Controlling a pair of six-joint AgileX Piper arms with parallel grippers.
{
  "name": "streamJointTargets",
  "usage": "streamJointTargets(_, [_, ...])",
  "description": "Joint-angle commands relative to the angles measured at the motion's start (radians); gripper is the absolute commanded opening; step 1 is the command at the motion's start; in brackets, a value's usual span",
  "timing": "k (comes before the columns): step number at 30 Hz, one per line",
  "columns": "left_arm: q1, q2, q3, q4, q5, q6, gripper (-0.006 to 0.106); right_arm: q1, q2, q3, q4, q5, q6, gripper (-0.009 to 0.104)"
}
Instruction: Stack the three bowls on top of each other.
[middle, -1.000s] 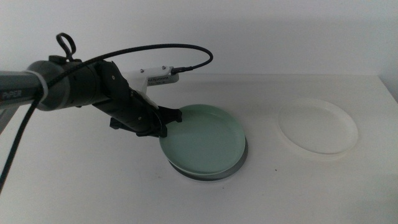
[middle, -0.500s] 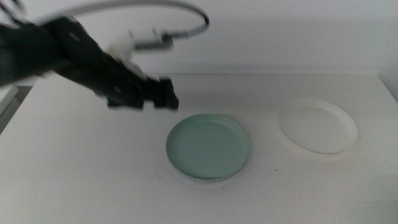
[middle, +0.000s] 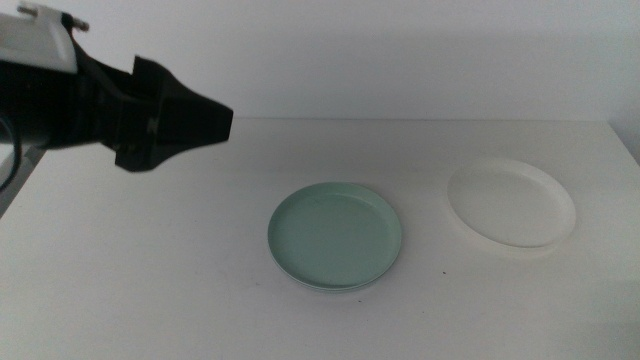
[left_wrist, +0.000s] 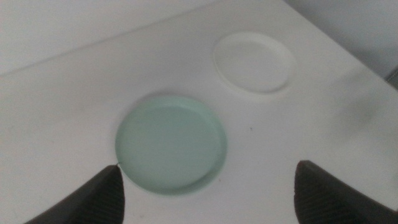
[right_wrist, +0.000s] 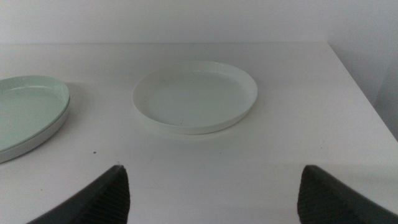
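Rising away from the stack, the left claw (middle: 215, 122) is now hanging empty above the white surface (middle: 150, 280), its jaws spread apart. The mint green bowl (middle: 335, 235) is lying on the grey bowl (middle: 345, 289), while the white bowl (middle: 511, 202) is sitting well apart. The right claw (right_wrist: 211, 186) is waiting near it, jaws wide apart.

The left claw (middle: 215, 122), jaws apart and empty, is lifting up and away from the mint green bowl (middle: 335, 235), now lying flat on the grey one.

Mint green bowl (middle: 335, 235) showing plain, unpatterned, beside the white bowl (middle: 511, 203); white bowl blending into white table (middle: 150, 270); my black left gripper (middle: 175, 120) looming dark.
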Motion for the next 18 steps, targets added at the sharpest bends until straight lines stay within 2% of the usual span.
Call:
streamJointTargets(1, [-0.002,-0.004,0.003,-0.010,0.022,0.021,0.094,-0.004,-0.004,0.004,-0.006,-0.006,-0.004,0.079])
streamJointTargets(9, [-0.002,-0.004,-0.004,-0.031,0.024,0.019,0.094,-0.004,-0.004,0.004,-0.006,-0.006,-0.004,0.079])
streamJointTargets(18, [-0.002,0.018,-0.139,-0.026,0.091,-0.012,0.094,-0.004,-0.004,0.004,-0.006,-0.006,-0.004,0.079])
